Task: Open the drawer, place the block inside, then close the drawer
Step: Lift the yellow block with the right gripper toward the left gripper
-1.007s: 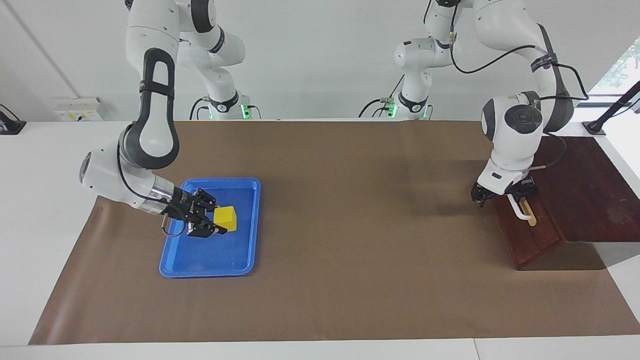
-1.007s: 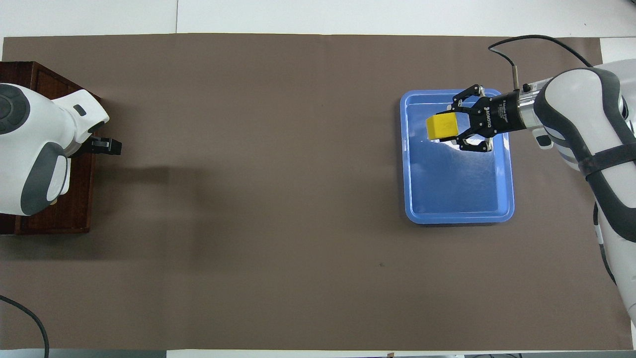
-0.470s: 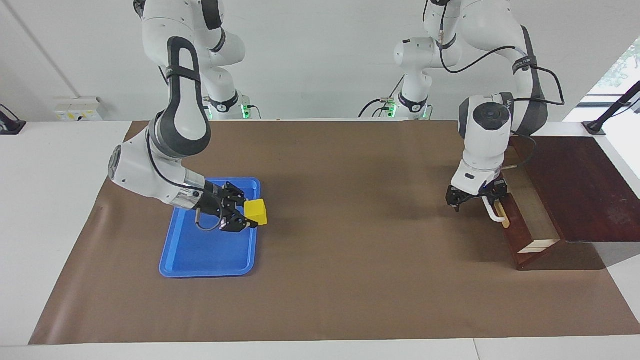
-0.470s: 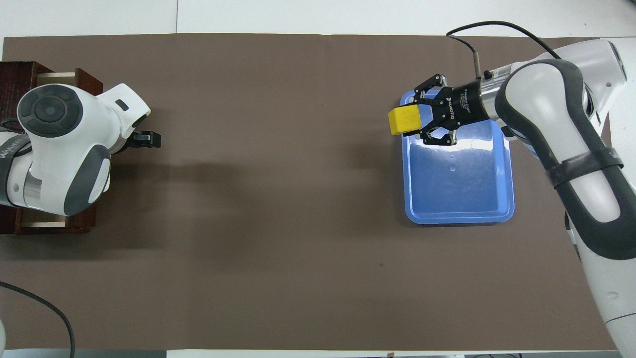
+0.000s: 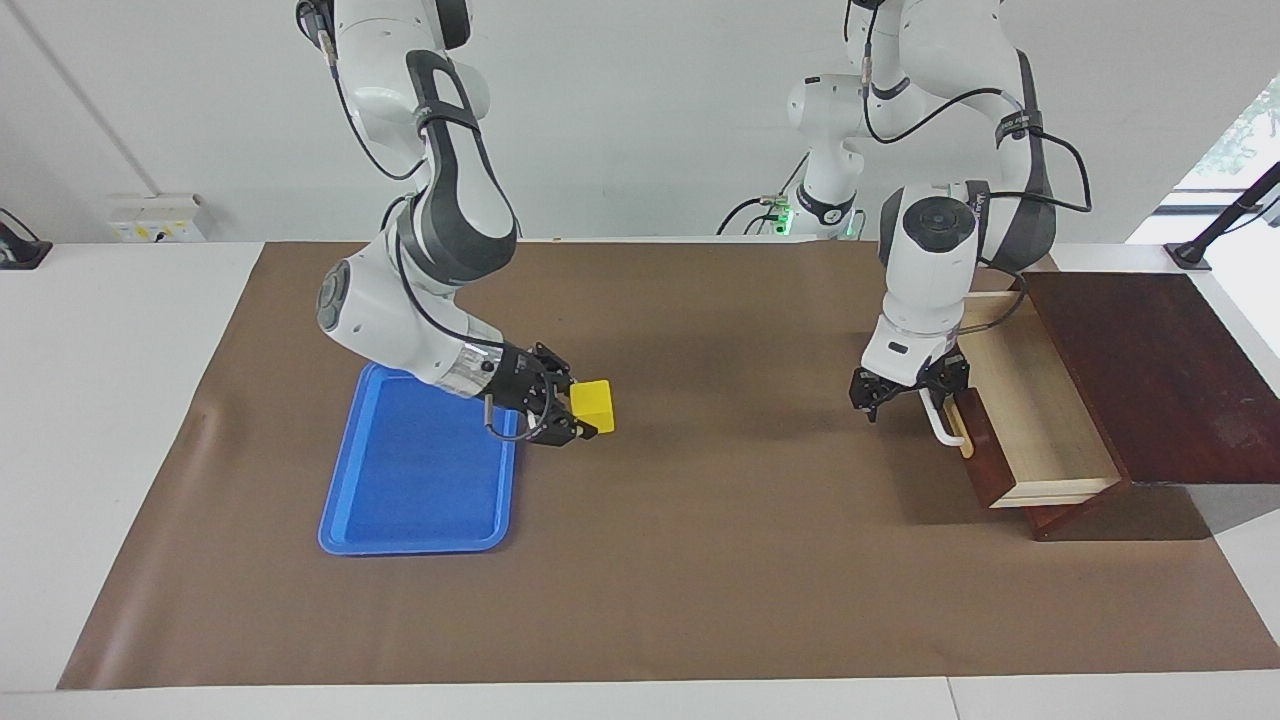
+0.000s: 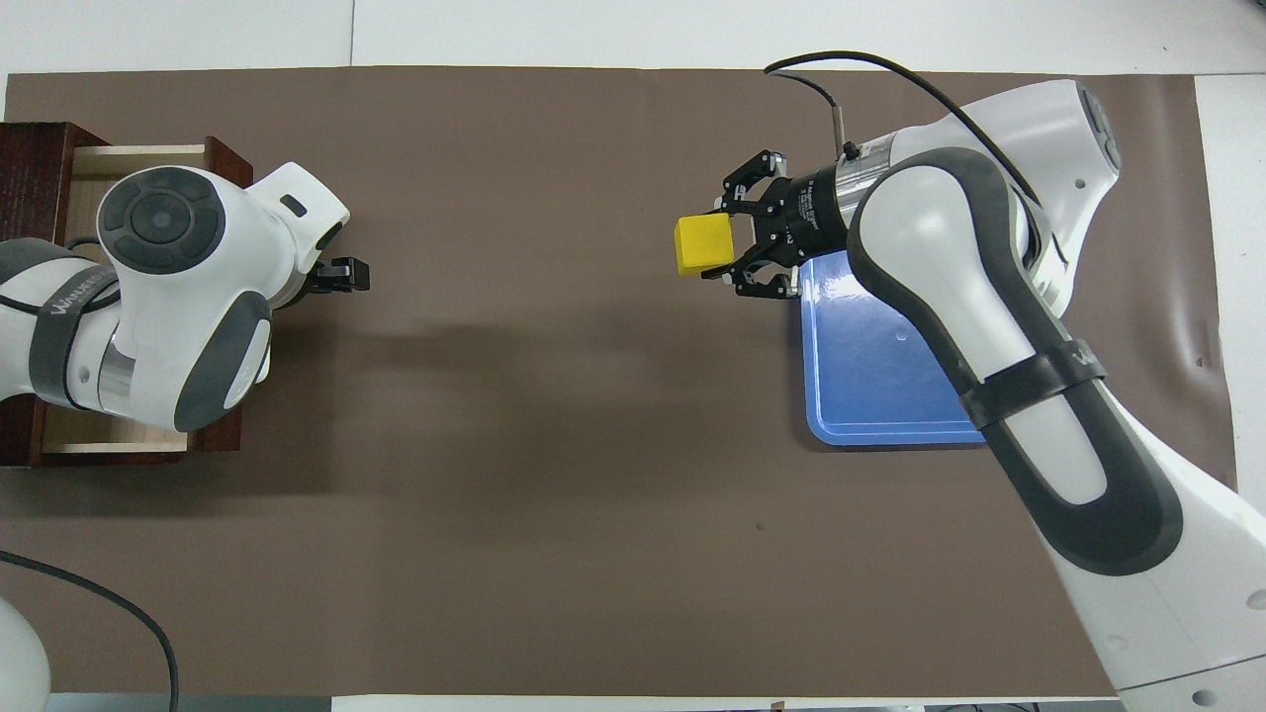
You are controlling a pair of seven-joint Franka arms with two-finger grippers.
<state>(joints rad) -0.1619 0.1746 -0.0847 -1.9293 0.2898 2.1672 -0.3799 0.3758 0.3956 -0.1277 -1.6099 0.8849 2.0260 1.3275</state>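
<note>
The yellow block [image 5: 593,406] [image 6: 703,244] hangs in the air over the brown mat, just off the blue tray's edge. My right gripper [image 5: 582,412] [image 6: 723,242] is shut on it from the tray's side. The dark wooden drawer [image 5: 1040,425] [image 6: 138,158] stands pulled partly out of its cabinet [image 5: 1150,370], and its pale interior shows nothing inside. My left gripper [image 5: 908,393] is open at the white bar handle [image 5: 937,422] on the drawer's front. In the overhead view the left wrist hides most of the drawer, and one black fingertip [image 6: 341,275] pokes out.
The blue tray [image 5: 420,470] [image 6: 880,386] lies toward the right arm's end of the table with nothing in it. A brown mat [image 5: 700,520] covers the table between the tray and the drawer. A cable [image 6: 89,613] hangs in the air above the mat's corner nearest the left arm.
My right gripper has carried the block off the tray toward the left arm's end of the table. My left gripper has drawn the drawer farther out of the cabinet by its handle.
</note>
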